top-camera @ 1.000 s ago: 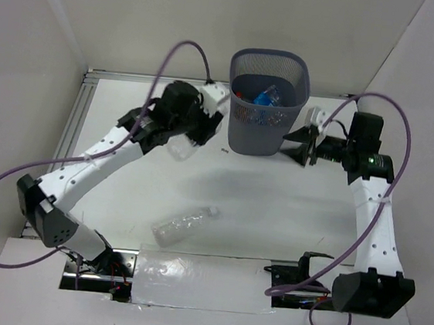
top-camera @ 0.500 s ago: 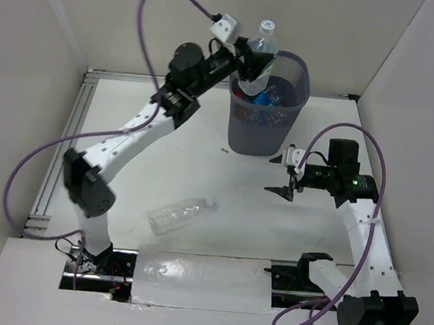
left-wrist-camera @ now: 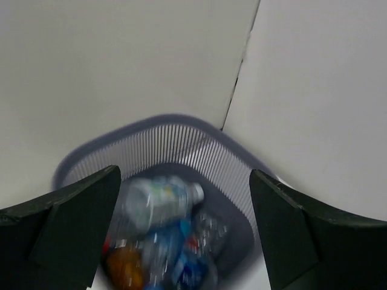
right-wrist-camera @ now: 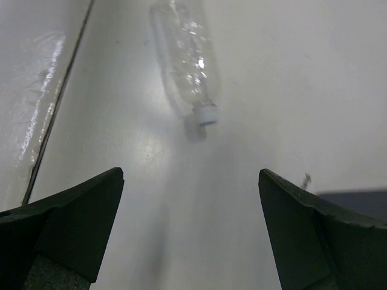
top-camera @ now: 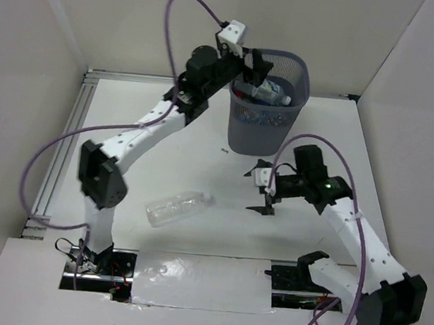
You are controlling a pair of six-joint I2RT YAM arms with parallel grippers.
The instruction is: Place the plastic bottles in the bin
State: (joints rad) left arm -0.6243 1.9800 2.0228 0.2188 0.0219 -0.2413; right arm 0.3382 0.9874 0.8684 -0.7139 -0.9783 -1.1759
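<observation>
While left end effector [left-wrist-camera: 184, 174] and right end effector [right-wrist-camera: 190, 174] gape empty, I see one bottle [top-camera: 177, 207] flat.
Its cap points toward right end effector.

Grey mesh bin [top-camera: 260, 140] directly under my left gripper [left-wrist-camera: 184, 175], bottles [left-wrist-camera: 160, 202] heaped inside. One clear bottle [right-wrist-camera: 188, 60] lies flat ahead of my right gripper [right-wrist-camera: 190, 174], cap nearest.

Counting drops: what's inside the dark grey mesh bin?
A pile of clear plastic bottles, blue labels and an orange bottle showing. The bottom of the dark grey mesh bin is covered.
</observation>
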